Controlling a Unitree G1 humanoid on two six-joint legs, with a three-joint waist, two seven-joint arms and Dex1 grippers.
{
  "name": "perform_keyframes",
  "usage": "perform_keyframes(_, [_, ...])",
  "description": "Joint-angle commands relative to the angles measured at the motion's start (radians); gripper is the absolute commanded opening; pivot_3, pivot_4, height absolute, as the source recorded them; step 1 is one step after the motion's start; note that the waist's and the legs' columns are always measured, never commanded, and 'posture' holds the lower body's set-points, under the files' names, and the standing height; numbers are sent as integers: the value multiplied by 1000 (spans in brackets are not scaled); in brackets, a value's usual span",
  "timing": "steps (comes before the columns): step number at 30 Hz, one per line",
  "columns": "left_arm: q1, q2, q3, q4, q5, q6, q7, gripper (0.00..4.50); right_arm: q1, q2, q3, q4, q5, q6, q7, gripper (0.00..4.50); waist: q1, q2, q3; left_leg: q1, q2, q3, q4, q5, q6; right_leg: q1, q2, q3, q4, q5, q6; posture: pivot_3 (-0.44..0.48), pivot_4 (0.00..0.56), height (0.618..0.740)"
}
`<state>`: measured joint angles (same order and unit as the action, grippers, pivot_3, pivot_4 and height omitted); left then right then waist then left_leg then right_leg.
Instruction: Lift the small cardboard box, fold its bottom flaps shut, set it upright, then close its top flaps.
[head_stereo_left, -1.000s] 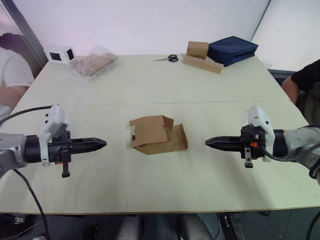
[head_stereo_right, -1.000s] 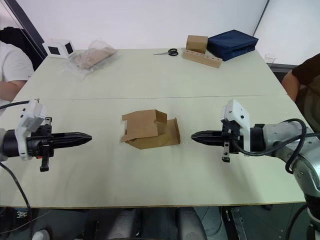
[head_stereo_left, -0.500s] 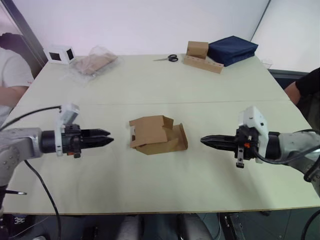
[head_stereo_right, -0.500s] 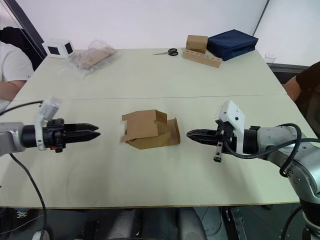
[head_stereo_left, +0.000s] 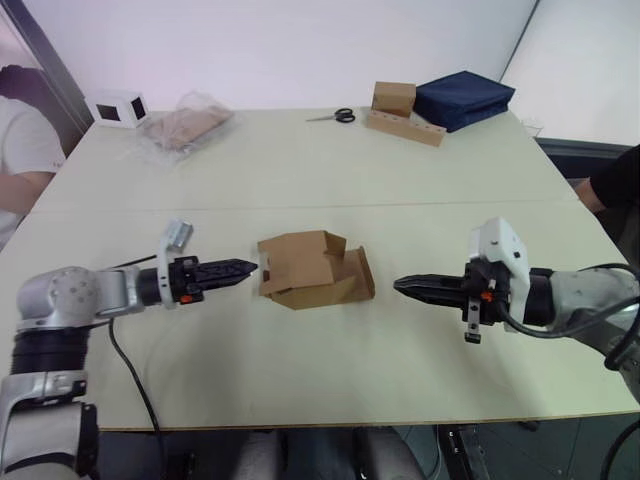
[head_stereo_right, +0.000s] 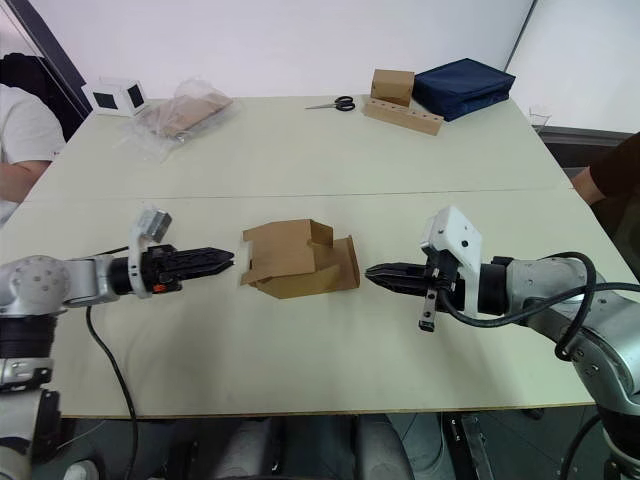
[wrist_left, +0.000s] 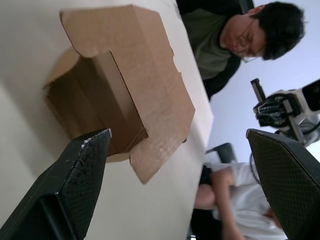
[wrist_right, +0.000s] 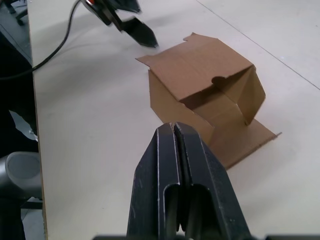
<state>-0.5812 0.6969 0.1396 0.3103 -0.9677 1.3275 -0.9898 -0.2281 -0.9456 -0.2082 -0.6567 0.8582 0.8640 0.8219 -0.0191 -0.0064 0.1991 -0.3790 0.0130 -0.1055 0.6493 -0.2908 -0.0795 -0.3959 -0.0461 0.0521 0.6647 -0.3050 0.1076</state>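
While small cardboard box (head_stereo_left: 315, 270) lies on its side mid-table, flaps splayed, nothing done — lift, bottom fold, uprighting, top close all left. Left gripper (head_stereo_left: 245, 267) fingers wide, tips just beside box; right gripper (head_stereo_left: 402, 285) pinched together, empty, near. Table (head_stereo_left: 330, 380) edges well apart — ample room.

Small cardboard box (head_stereo_left: 315, 270): plain brown, lying on side at table centre, flaps open both ends.
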Motion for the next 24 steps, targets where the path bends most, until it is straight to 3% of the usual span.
perform_keyframes(1, [-63, -37, -6, 85, 34, -8, -18, 4450, 24, -12, -57, -50, 34, 10, -26, 0, 1, 0, 0, 0, 0, 0, 0, 0, 0, 0, 0, 0, 0, 0, 0, 0, 150, 740])
perform_keyframes(10, [-158, -158, -93, 254, 166, -108, -91, 4450, 64, -29, -104, -100, 88, 35, -83, 0, 1, 0, 0, 0, 0, 0, 0, 1, -1, 0, 0, 0, 0, 0, 0, 0, 150, 740])
perform_keyframes(16, [-250, -250, -76, 409, 229, -198, -116, 4450, 80, -38, -132, -129, 131, 59, -122, 0, 5, 0, 0, -1, -1, -1, 1, 1, -1, 0, 0, -1, 0, 0, 0, 0, 150, 740])
perform_keyframes(24, [-281, -312, -81, 483, 291, -247, -162, 4450, 93, -55, -151, -147, 173, 71, -163, 0, 2, 0, 0, -3, -1, -2, 2, 1, -1, -1, 0, -1, 0, 0, 0, 0, 150, 740])
